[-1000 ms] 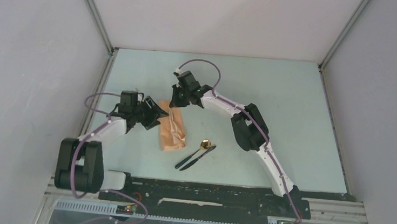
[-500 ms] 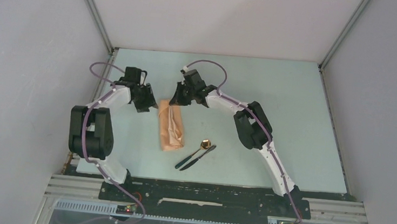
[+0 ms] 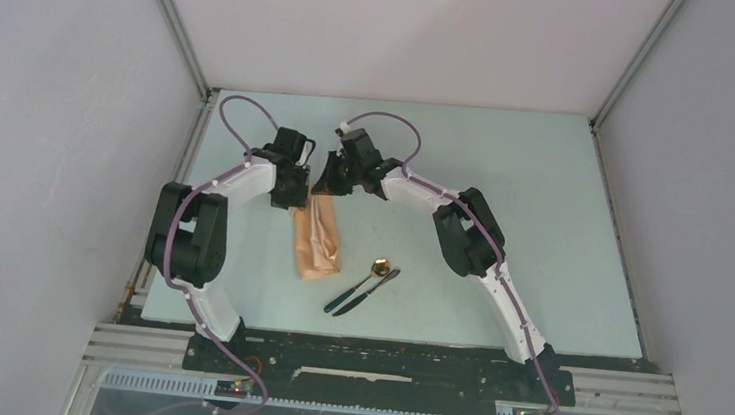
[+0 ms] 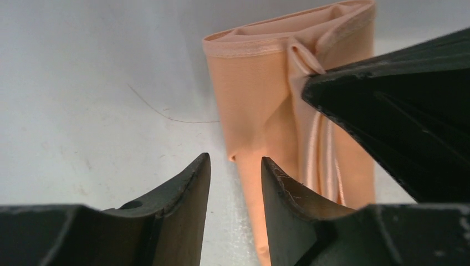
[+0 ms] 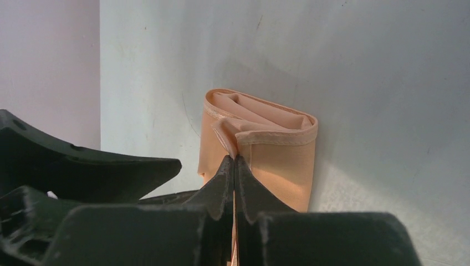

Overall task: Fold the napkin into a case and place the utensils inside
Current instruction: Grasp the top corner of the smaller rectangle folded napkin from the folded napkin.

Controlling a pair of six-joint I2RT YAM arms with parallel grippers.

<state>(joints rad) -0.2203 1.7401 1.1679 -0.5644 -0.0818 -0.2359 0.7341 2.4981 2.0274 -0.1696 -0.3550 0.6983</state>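
Case is lying lengthwise on the worktop, centre-left of the top frame. Right end effector is pinching a fold at the case's upper end, its fingers pressed together on the cloth. Left end effector is hovering at that end's left edge, fingers apart, clamping nothing. Spoon and knife are lying side by side, lower right of the case.

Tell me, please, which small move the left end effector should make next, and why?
Probably ease the left end effector forward and close it on the nearest edge of the case. Its jaws stand apart, empty, while the right end effector pinches a fold at its mouth; the utensils lie outside.
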